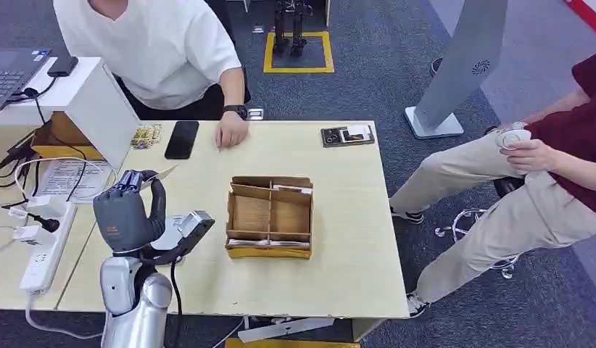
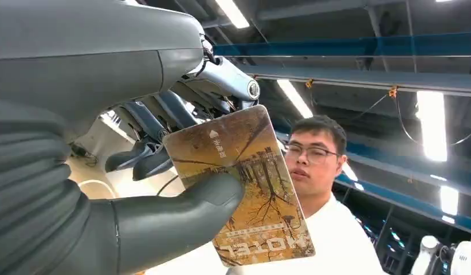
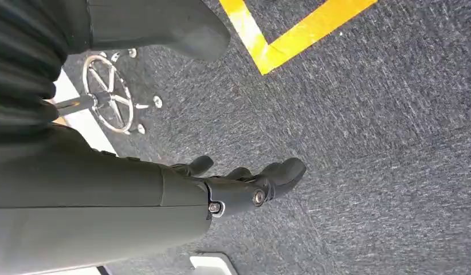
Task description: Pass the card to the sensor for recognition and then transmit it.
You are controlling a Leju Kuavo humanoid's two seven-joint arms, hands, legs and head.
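Note:
My left hand is raised above the table's left part, its back toward me. It pinches a card whose pale edge sticks out past the fingers. In the left wrist view the card shows an autumn-tree picture and the word HOTEL, clamped between the thumb and the dark fingers. A grey-and-white camera with a black cable is mounted on the arm just beneath and right of that hand. My right hand hangs over grey carpet, fingers loosely spread, holding nothing.
A cardboard divider box stands mid-table. A person in white sits across, one hand on the table beside a black phone. A small dark tray lies far right. Another person sits at the right. Power strips lie left.

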